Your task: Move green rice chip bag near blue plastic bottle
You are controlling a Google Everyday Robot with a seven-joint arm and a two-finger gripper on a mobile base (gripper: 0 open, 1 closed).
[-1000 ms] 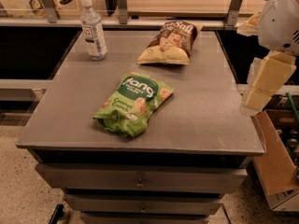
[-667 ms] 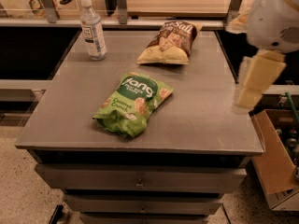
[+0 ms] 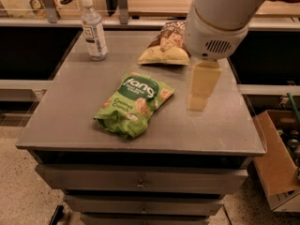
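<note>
The green rice chip bag lies flat near the middle of the grey metal table, its dark green logo patch toward the back. The blue plastic bottle stands upright with its white cap at the table's back left, well apart from the bag. My gripper hangs pointing down from the big white arm, above the table just right of the bag and not touching it. It holds nothing that I can see.
A brown-and-yellow chip bag lies at the back of the table, partly behind my arm. An open cardboard box stands on the floor to the right. Drawers sit under the tabletop. A ledge with rails runs behind the table.
My arm and gripper have swung left from beyond the table's right edge to over the tabletop, close to the green bag. The bags and the bottle have not moved.
</note>
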